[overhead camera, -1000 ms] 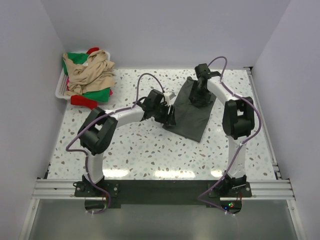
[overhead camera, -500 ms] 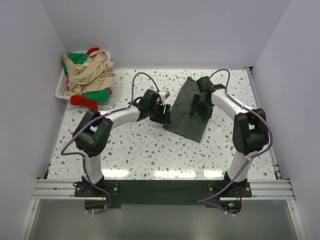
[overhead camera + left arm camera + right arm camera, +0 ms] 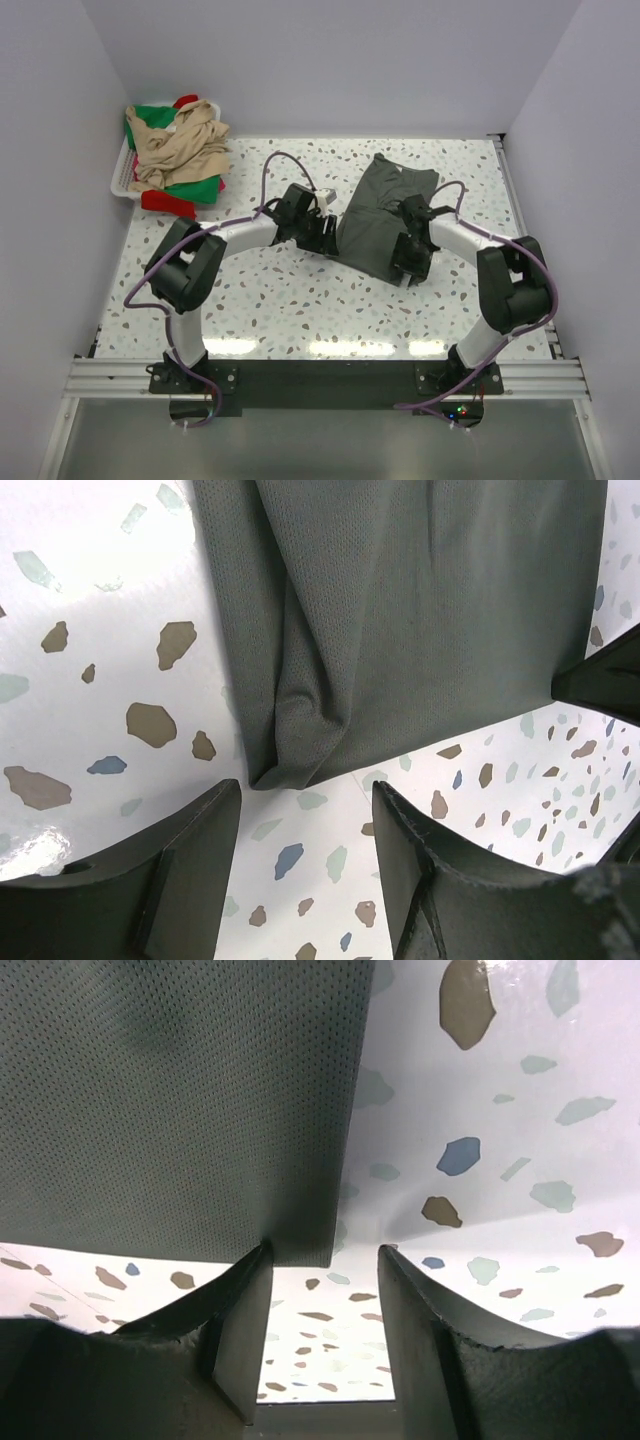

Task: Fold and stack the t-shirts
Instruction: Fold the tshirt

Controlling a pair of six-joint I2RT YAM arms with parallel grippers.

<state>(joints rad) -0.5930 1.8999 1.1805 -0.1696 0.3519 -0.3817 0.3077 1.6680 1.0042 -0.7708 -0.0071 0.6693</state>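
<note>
The dark grey t-shirt (image 3: 375, 205) lies folded into a long strip on the speckled table, right of centre. My left gripper (image 3: 326, 233) is open at the strip's left near edge. In the left wrist view (image 3: 305, 860) the shirt's bunched corner (image 3: 290, 750) lies just beyond the fingertips, untouched. My right gripper (image 3: 411, 262) is open at the strip's near right corner. In the right wrist view (image 3: 323, 1260) the shirt's corner (image 3: 170, 1100) lies at the left fingertip (image 3: 250, 1290). Beige (image 3: 180, 145), green (image 3: 197, 190) and red (image 3: 165, 203) shirts are heaped at the back left.
The white plastic basket (image 3: 118, 180) stands in the back left corner under the heap, and the red shirt spills over its near edge. White walls close the table at the back and on both sides. Purple cables loop above both arms.
My right gripper has moved from the far part of the grey shirt back to its near right corner. My left gripper has shifted slightly left and stays at the shirt's left edge.
</note>
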